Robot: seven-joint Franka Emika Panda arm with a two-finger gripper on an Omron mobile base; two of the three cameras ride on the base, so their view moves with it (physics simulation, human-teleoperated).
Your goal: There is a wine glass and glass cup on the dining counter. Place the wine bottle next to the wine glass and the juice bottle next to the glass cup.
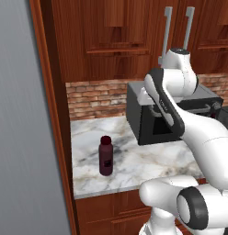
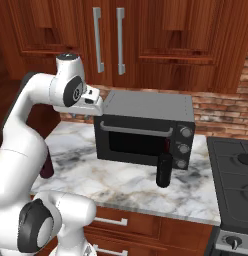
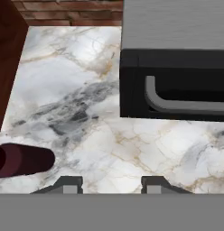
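Note:
The juice bottle [image 1: 105,156], short and dark maroon with a wide cap, stands upright on the marble kitchen counter [image 1: 134,165] left of a black oven. Its side peeks out behind my arm [image 2: 46,166] and sits at the lower left of the hand view [image 3: 23,160]. A black bottle [image 2: 164,170] that I take for the wine bottle stands in front of the oven's right end. My gripper [image 3: 111,184] hovers above the counter by the oven's left front corner, open and holding nothing. The bottle lies off to its left. The wine glass, glass cup and dining counter are out of view.
A black countertop oven [image 2: 146,125] with a grey handle takes up the counter's back. Right of it is a stove [image 2: 236,180]. Wooden wall cabinets [image 2: 111,40] hang above, and a tall wood panel [image 1: 56,137] with a grey wall closes the counter's left end.

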